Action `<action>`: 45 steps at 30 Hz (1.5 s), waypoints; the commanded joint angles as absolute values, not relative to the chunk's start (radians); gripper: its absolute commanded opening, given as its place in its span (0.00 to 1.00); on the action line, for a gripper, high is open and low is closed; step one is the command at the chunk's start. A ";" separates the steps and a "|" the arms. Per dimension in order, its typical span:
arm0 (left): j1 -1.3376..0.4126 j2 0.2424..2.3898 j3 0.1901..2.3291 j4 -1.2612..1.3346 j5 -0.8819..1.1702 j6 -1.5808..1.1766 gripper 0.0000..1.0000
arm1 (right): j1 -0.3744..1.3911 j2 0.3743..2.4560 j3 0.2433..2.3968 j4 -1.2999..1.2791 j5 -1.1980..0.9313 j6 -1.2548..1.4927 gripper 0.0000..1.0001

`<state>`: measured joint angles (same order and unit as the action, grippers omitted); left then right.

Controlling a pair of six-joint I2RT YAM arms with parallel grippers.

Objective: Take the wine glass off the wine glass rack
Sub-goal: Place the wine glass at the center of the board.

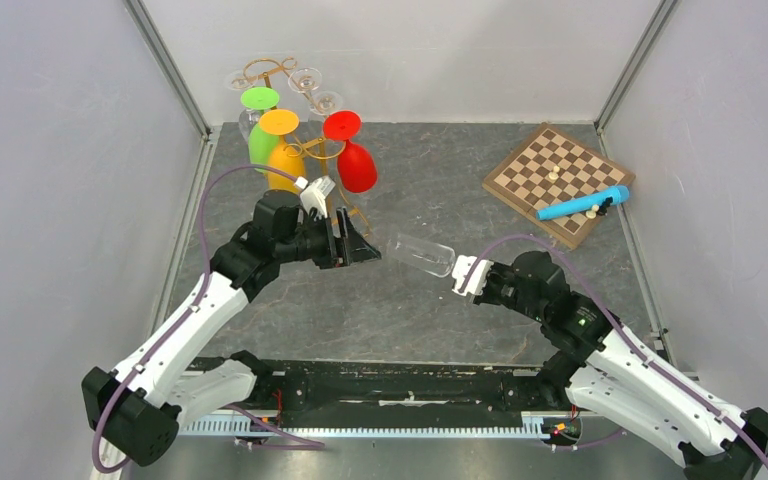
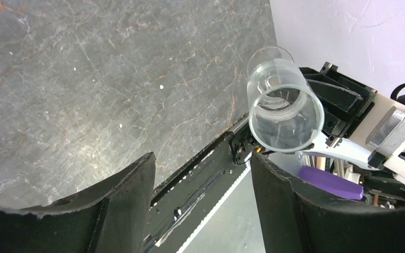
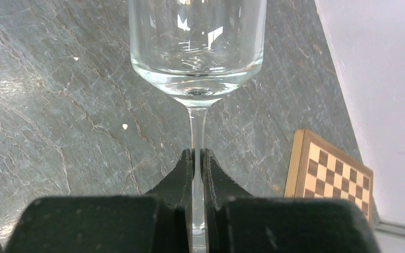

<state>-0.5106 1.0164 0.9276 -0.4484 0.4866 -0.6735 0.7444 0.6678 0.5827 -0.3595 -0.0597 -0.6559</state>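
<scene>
A clear wine glass (image 1: 422, 254) lies nearly level above the middle of the table, its stem clamped in my right gripper (image 1: 459, 274), which is shut on it. In the right wrist view the stem runs between the jaws of the right gripper (image 3: 198, 156) and the wine glass bowl (image 3: 198, 42) points away. My left gripper (image 1: 365, 250) stands open just left of the bowl's mouth. The left wrist view shows the wine glass (image 2: 282, 100) beyond the right fingertip of the left gripper (image 2: 203, 158), with nothing between the fingers. The gold wine glass rack (image 1: 278, 66) stands at the back left.
Green (image 1: 260, 135), orange (image 1: 285, 150) and red (image 1: 352, 158) glasses hang on the rack, with clear glasses (image 1: 306, 78) behind them. A chessboard (image 1: 550, 170) with a blue tube (image 1: 582, 205) on it lies at the back right. Walls close in both sides.
</scene>
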 commanded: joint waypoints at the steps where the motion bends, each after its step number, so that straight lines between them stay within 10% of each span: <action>1: -0.499 0.980 0.908 -0.454 0.543 -0.735 0.72 | 0.747 0.641 0.612 -0.283 -0.126 -0.737 0.00; 24: -0.485 0.936 0.874 -0.456 0.584 -0.793 0.68 | 0.804 0.723 0.689 -0.294 -0.185 -0.754 0.00; 45: -0.485 0.929 0.879 -0.469 0.633 -0.776 0.39 | 0.900 0.807 0.733 -0.235 -0.051 -0.708 0.00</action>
<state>-0.4900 0.9466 0.8764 -0.4782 0.5880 -0.7624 0.8875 0.8043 0.6685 -0.3363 -0.0822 -0.7284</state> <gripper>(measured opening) 0.416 0.041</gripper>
